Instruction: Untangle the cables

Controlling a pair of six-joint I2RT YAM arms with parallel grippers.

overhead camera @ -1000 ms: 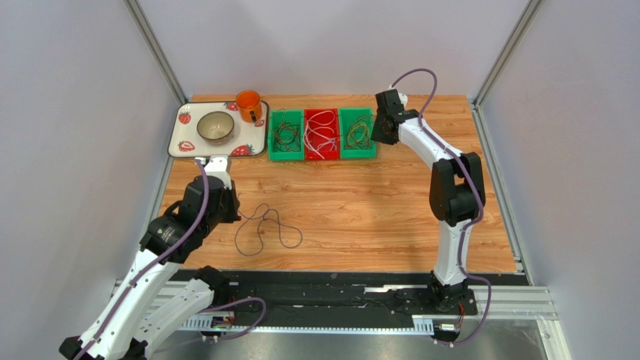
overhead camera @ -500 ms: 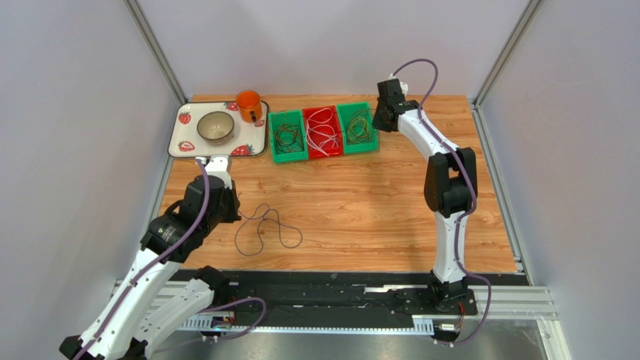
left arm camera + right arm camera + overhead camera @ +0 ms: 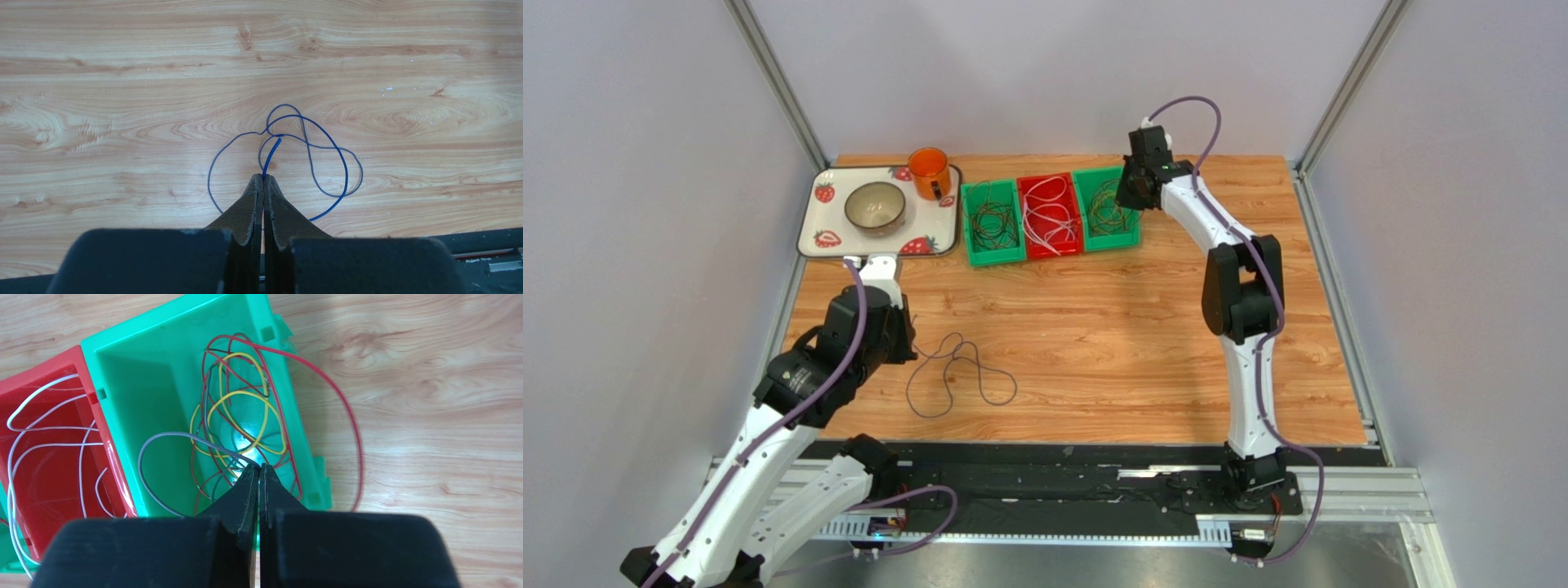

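Note:
A thin blue cable lies in loose crossed loops on the wooden table; it looks dark in the top view. My left gripper is shut on one end of it, well above the table's left. My right gripper is shut on a grey cable over the right green bin, at the back of the table. That bin holds tangled yellow, red and grey cables. A red cable loops over its rim onto the table.
Three bins stand in a row at the back: green, red with white cables, green. A strawberry-patterned tray at the back left carries a bowl and an orange mug.
My right arm has swung back and left, from beside the right green bin to over it. The row of bins has turned slightly. The left arm and blue cable have not moved.

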